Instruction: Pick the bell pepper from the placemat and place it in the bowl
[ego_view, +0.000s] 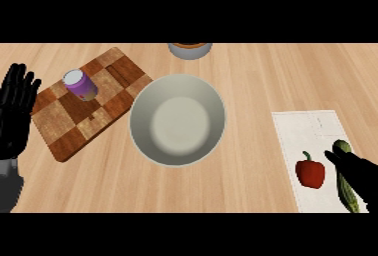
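No writing, brand, number or sign can be read anywhere: the purple can (80, 85) on the chequered board (70, 125) at far left shows a label too blurred to make out.

Light wooden counter (244, 70) fills the view; grain runs front to back; even lighting.
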